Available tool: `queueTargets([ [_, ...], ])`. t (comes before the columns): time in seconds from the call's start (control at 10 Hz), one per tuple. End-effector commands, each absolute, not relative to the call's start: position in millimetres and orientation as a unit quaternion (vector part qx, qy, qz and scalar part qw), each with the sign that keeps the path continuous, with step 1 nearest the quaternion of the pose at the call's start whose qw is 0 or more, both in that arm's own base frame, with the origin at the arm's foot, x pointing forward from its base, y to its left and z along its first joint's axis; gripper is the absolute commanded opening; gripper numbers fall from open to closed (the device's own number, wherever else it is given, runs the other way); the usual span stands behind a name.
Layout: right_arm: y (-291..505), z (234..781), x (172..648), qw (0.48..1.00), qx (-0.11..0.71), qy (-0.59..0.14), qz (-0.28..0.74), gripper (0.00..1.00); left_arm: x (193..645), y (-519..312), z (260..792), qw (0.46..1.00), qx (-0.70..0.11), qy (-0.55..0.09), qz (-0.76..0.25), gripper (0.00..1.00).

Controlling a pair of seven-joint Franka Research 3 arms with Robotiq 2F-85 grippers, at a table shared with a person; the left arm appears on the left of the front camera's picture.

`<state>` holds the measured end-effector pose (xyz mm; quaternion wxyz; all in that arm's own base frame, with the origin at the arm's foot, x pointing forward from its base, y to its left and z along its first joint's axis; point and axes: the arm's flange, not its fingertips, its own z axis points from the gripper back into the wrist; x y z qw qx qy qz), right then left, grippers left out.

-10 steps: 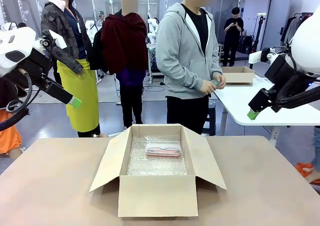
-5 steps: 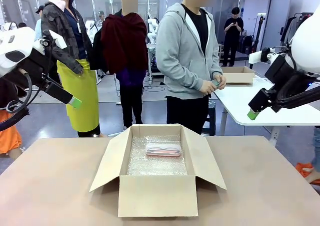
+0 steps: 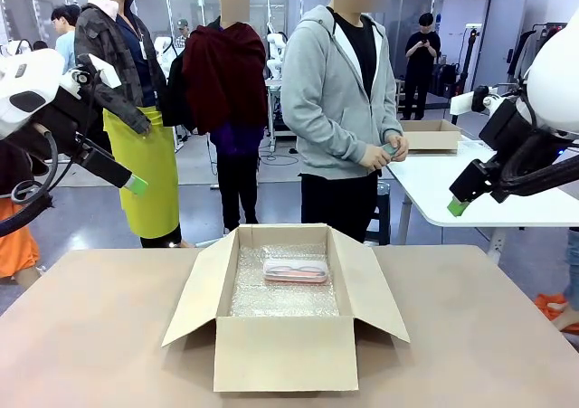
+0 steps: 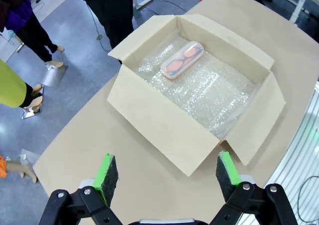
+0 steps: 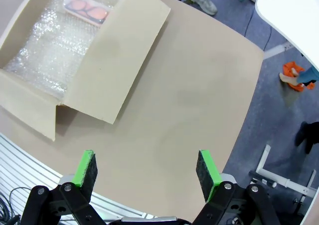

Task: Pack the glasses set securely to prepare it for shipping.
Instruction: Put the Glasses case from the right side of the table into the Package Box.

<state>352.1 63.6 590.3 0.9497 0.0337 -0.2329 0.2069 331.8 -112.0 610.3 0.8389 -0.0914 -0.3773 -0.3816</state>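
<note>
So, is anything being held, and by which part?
The left gripper and right gripper are open, empty. The person's hands hold a small flat mint-green case; grip unclear.

Tan table (image 3: 90,336) bears cardboard box (image 3: 285,354) (flaps open).

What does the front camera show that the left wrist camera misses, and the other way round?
Front view: a person at the far side holding the mint green case. Left wrist view: both green pads of the open left gripper, looking down from above. Both: the open cardboard box lined with bubble wrap, the pink case lying inside.
</note>
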Motion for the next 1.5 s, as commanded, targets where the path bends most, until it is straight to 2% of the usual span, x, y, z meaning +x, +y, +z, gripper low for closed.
queueTargets([
  [0.0, 63.3, 591.7, 351.9, 0.949, 0.029, -0.236, 0.206, 1.0, 331.4, -110.6, 611.8, 0.837, -0.09, -0.379, -0.383, 1.0],
  [1.4, 63.3, 591.7, 351.9, 0.949, 0.029, -0.236, 0.206, 1.0, 331.4, -110.6, 611.8, 0.837, -0.09, -0.379, -0.383, 1.0],
])
